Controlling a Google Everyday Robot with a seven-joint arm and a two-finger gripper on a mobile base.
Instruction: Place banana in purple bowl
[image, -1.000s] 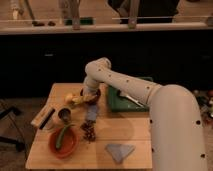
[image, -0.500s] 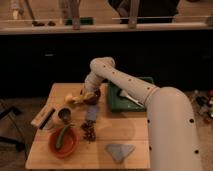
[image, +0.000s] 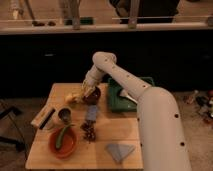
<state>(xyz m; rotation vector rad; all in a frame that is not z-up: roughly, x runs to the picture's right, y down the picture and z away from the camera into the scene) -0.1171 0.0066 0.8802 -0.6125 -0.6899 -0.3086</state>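
Observation:
The purple bowl (image: 93, 97) stands on the wooden table (image: 107, 132), near its far edge and just left of a green tray. The banana (image: 75, 96) is a pale-yellow shape on the table just left of the bowl. It reaches toward the bowl's rim. My gripper (image: 88, 90) hangs from the white arm (image: 106, 61) at the bowl's left rim, between the bowl and the banana. Whether it touches the banana cannot be made out.
A green tray (image: 126, 96) holding a white item sits right of the bowl. A grey metal cup (image: 64, 115), an orange-red bowl (image: 65, 144) with a green vegetable (image: 62, 136), a blue-grey packet (image: 91, 113), dark grapes (image: 89, 131), a grey cloth (image: 120, 150) and a box (image: 43, 118) lie on the table.
The arm's elbow has risen and shifted slightly right. The gripper has stayed at the purple bowl's left rim, and the yellow shape beside it has barely moved.

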